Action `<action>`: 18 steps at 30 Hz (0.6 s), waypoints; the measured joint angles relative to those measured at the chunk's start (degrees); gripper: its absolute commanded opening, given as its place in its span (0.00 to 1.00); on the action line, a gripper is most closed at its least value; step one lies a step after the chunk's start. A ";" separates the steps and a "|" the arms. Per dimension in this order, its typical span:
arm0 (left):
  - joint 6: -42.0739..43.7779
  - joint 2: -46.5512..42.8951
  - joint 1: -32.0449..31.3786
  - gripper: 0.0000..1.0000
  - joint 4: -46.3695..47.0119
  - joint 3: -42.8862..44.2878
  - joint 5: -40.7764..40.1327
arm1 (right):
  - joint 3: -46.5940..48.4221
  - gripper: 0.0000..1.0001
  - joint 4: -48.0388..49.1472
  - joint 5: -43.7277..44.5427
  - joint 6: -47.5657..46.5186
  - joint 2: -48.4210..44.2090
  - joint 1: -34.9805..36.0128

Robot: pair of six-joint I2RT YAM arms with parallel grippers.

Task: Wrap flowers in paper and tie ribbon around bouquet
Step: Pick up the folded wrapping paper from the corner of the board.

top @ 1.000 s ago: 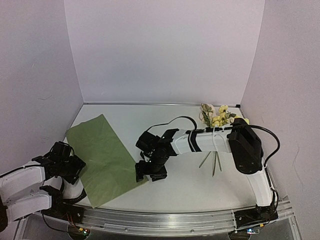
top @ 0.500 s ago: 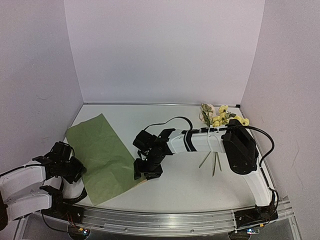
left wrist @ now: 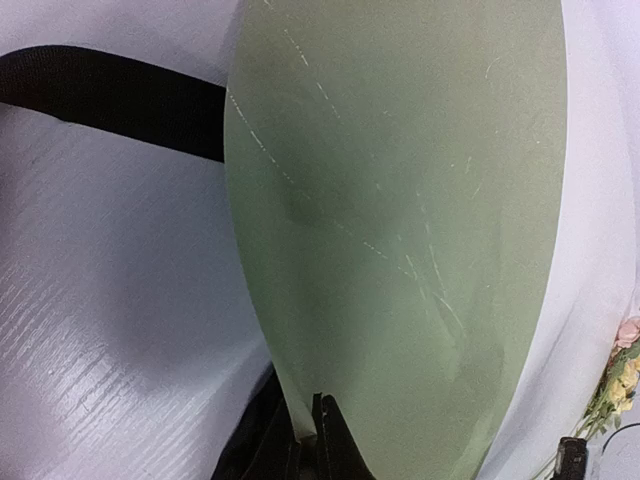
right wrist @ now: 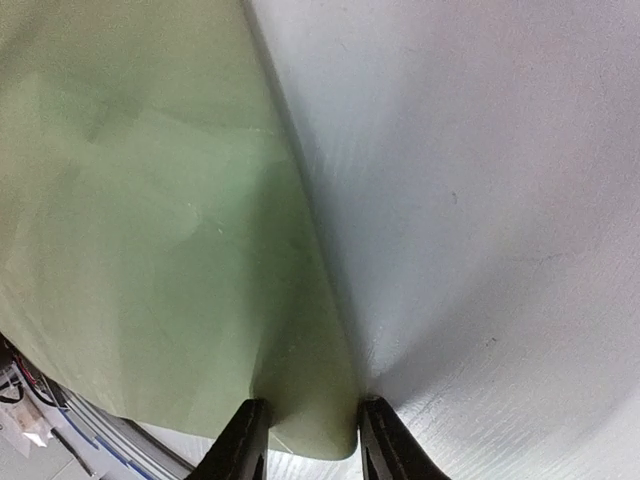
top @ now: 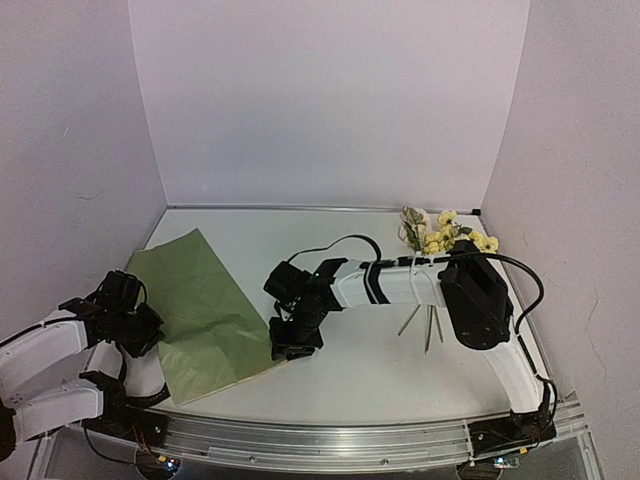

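Note:
The paper (top: pixel 200 305) lies olive side up on the left of the table. My left gripper (top: pixel 148 332) is shut on its left edge, and the left wrist view shows the sheet (left wrist: pixel 400 200) bowing up away from the pinched jaws (left wrist: pixel 318 432). My right gripper (top: pixel 292 345) is down at the paper's near right corner. There its fingers (right wrist: pixel 240 440) stand apart, with the green corner (right wrist: pixel 310 400) between them (right wrist: pixel 305 440). The flowers (top: pixel 440 235) lie at the far right, stems pointing toward me. The ribbon lies at the left, partly under the paper.
The right arm (top: pixel 400 282) stretches across the table's middle, over the flower stems (top: pixel 428 325). Walls close in the left, back and right sides. The black ribbon (left wrist: pixel 110 100) crosses the top left of the left wrist view. A metal rail (top: pixel 330 440) runs along the near edge.
My left gripper has closed on the paper's left edge, and the sheet has bowed up there. My right gripper has stayed at the paper's corner, its jaws narrowing.

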 measured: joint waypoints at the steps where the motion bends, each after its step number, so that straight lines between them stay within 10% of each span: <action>1: 0.61 0.03 0.00 0.00 -0.49 0.65 -0.18 | 0.00 0.37 0.00 0.00 0.00 0.00 0.00; 8: 10.04 5.51 -0.25 0.00 -3.46 10.84 0.37 | -0.45 0.44 -0.17 -0.11 -1.43 -0.52 0.00; 18: 13.19 12.37 -4.53 0.00 -4.88 23.17 6.49 | -10.38 0.82 -4.67 6.57 -10.17 -16.09 0.14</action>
